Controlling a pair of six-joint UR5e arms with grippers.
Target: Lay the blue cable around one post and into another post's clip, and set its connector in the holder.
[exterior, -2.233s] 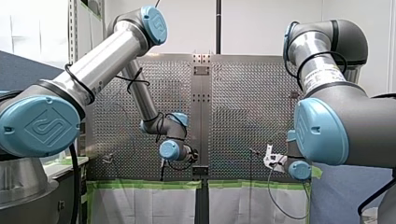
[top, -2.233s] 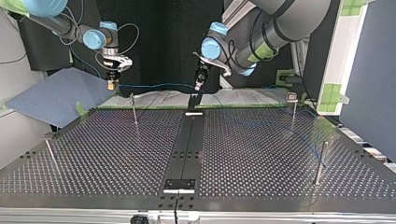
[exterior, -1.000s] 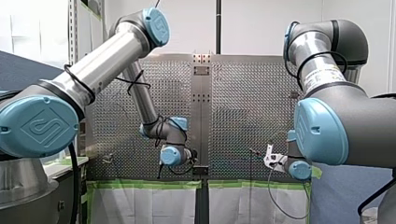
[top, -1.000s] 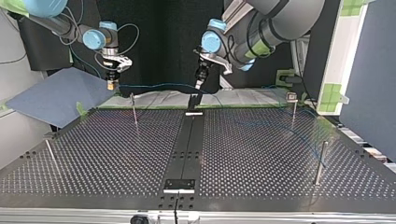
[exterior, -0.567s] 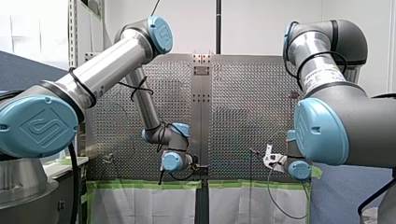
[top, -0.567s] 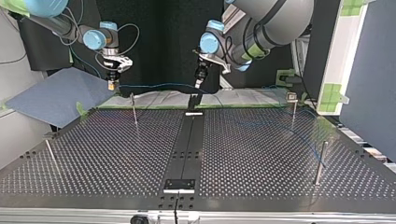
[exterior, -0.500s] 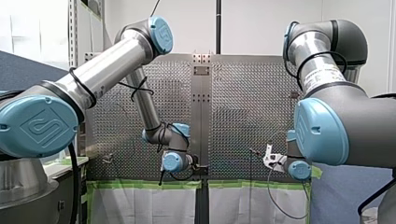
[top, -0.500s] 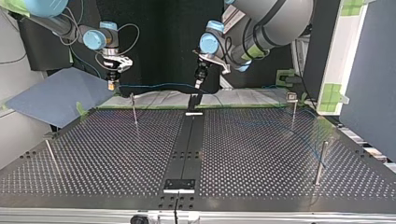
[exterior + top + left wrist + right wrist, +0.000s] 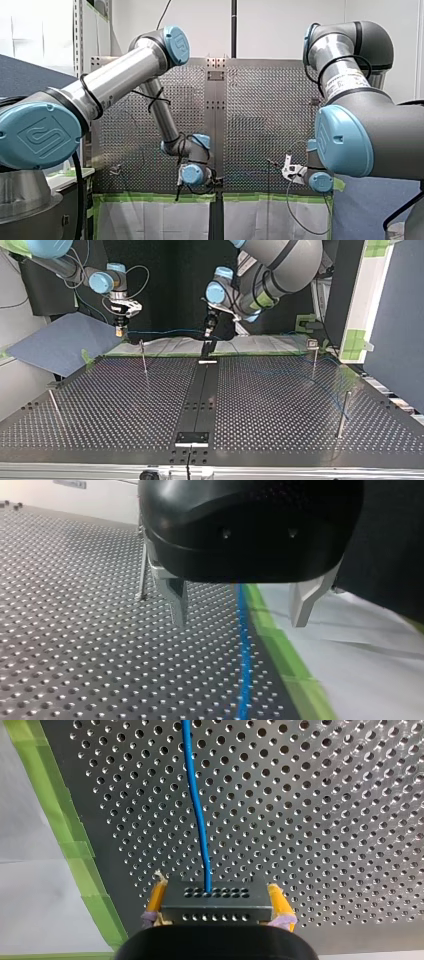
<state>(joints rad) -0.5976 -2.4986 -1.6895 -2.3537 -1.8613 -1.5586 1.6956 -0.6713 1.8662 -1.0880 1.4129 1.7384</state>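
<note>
The blue cable [image 9: 165, 331] hangs above the table's far edge in the top view, between my two grippers, then trails down across the table at the right. My right gripper [image 9: 216, 906], with yellow pads, is shut on the black perforated connector [image 9: 212, 900]; the cable [image 9: 197, 810] leaves it straight ahead. In the top view this gripper [image 9: 119, 331] hangs to the left of a thin post [image 9: 143, 357]. My left gripper [image 9: 240, 612] is open, its metal fingers [image 9: 177, 600] astride the cable [image 9: 244, 650], which passes below them untouched. In the top view it [image 9: 208, 334] hovers over the centre strip's far end.
A post with a clip on top [image 9: 313, 347] stands at the top view's far right, a plain post [image 9: 343, 412] nearer right, another [image 9: 54, 407] at the near left. Black holder blocks [image 9: 191, 437] sit on the centre strip. Green tape [image 9: 75, 850] edges the perforated plate.
My left arm has swung toward the top view's left and lowered, bringing its open gripper over the cable. My right arm and the connector have not moved.
</note>
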